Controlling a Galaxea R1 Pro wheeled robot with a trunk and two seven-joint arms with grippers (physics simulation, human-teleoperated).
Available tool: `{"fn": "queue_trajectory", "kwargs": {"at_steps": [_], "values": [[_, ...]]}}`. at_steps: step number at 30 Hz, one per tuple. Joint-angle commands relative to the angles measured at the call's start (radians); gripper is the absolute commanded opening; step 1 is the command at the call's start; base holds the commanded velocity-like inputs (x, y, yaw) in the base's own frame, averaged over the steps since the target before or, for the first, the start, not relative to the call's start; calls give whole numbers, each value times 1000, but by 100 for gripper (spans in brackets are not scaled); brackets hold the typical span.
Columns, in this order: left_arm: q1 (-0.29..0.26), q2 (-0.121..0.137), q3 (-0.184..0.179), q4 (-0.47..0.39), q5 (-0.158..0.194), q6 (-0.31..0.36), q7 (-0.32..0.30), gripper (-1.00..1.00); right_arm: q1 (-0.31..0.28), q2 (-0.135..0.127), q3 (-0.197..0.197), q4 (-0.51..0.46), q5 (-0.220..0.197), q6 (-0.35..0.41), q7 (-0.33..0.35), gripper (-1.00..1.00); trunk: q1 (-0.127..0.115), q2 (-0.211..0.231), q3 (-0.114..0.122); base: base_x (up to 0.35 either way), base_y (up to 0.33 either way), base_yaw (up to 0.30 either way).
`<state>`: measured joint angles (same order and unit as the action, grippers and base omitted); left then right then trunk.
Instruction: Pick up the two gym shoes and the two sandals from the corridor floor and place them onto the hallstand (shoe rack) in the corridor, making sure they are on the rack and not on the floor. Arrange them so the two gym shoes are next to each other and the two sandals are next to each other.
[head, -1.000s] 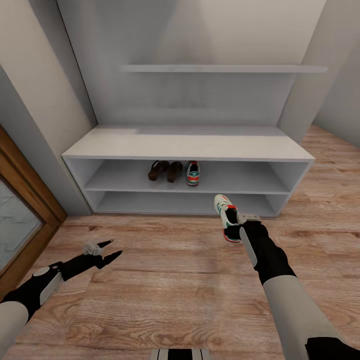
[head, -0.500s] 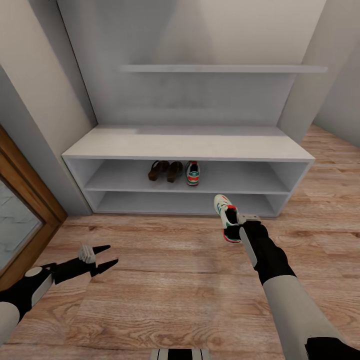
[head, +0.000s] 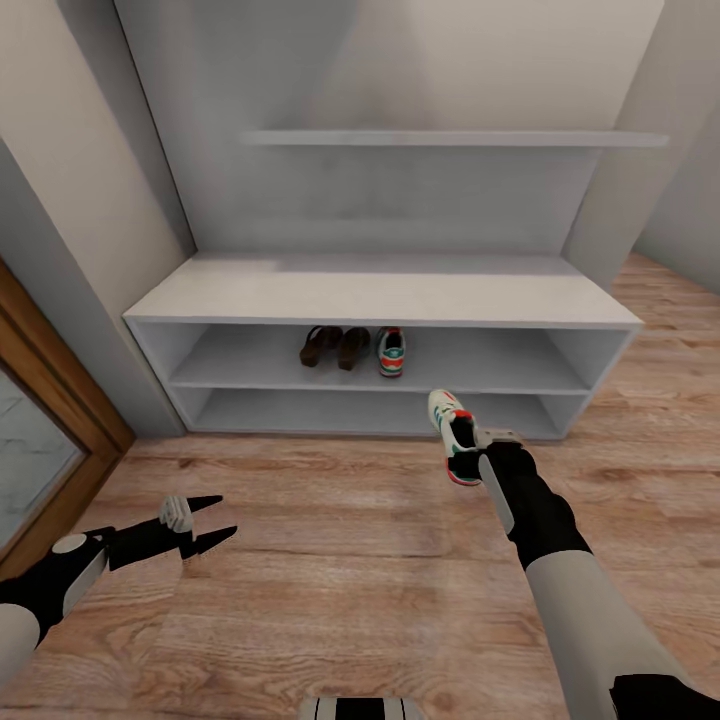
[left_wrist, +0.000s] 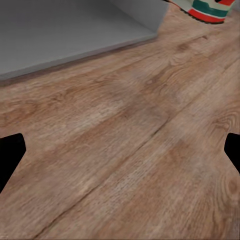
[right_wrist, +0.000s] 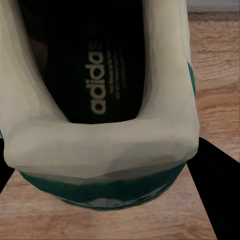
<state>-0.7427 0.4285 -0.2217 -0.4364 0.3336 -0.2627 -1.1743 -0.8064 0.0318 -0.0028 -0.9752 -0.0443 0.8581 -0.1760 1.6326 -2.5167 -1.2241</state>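
While my right gripper (head: 478, 440) clamps one gym shoe (head: 453, 434) by its heel above the corridor floor (head: 350, 560), head view lists: hallstand (head: 380, 296), upper tier holding two sandals (head: 335, 346) side by side, second gym shoe (head: 391, 351) just beside them; left gripper (head: 212, 520) spread wide. Left wrist view: floor planks, hallstand base. Right wrist view: held shoe's insole (right_wrist: 95, 65), heel collar.

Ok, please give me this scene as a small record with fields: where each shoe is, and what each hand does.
sandals: both on the hallstand's upper shelf tier, side by side
shelved gym shoe: same tier, beside the sandals
second gym shoe: held by its heel in the right hand, above the corridor floor
left hand: open, empty, low over the floor
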Motion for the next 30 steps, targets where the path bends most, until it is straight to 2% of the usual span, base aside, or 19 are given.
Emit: {"fn": "queue_trajectory", "kwargs": {"at_steps": [1, 19, 25, 30], "values": [[-1, 1, -8, 1, 8, -6, 1, 100, -1, 0, 0, -2, -5, 5, -6, -100, 0, 0, -1, 270, 169, 0], [-1, -2, -11, -1, 4, -6, 1, 100, -1, 0, 0, -2, -5, 4, -6, -100, 0, 0, -1, 338, 18, 0], [-1, -2, -11, -1, 4, -6, 1, 100, -1, 0, 0, -2, -5, 5, -5, -100, 0, 0, -1, 81, 0, 0], [-1, -2, -11, -1, 4, -6, 1, 100, -1, 0, 0, -1, -5, 4, -6, -100, 0, 0, -1, 282, 0, 0]]}}
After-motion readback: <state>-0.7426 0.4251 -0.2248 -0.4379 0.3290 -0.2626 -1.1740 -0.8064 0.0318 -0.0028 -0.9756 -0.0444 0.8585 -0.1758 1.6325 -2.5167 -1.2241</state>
